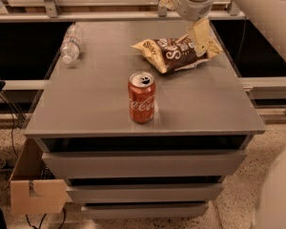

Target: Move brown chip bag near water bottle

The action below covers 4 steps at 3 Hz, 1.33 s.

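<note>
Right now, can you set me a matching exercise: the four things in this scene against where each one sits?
Column one: 1 brown chip bag; 2 water bottle; 3 soda can; 4 gripper.
Column two: A lying on its side, far left; B upright, front middle; C at the bag's right end; D crumpled, far right.
Pairs: 1-D, 2-A, 3-B, 4-C.

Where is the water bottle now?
In the camera view, the water bottle lies at the cabinet top's far left edge, across from the brown chip bag and the gripper at far right.
</note>
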Each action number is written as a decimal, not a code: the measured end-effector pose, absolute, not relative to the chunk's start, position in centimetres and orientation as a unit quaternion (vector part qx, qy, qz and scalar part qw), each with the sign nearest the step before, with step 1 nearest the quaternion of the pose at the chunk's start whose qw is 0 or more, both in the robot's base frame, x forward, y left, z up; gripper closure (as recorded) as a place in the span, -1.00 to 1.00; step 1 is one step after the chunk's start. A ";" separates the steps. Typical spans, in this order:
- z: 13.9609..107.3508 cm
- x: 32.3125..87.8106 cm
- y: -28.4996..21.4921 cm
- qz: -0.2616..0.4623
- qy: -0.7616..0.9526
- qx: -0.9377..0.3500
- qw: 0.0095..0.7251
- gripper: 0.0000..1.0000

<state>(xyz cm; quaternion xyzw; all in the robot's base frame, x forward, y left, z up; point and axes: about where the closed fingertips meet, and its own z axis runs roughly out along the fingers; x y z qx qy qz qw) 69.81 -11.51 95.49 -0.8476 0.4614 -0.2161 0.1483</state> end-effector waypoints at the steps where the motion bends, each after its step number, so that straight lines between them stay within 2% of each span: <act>1: 93.7 70.5 -10.4 -0.192 0.450 -0.861 0.139 -1.00; 3: 90.2 71.7 -9.8 -0.164 0.462 -0.865 0.109 -1.00; 4: 88.7 72.1 -9.9 -0.155 0.471 -0.863 0.097 -0.67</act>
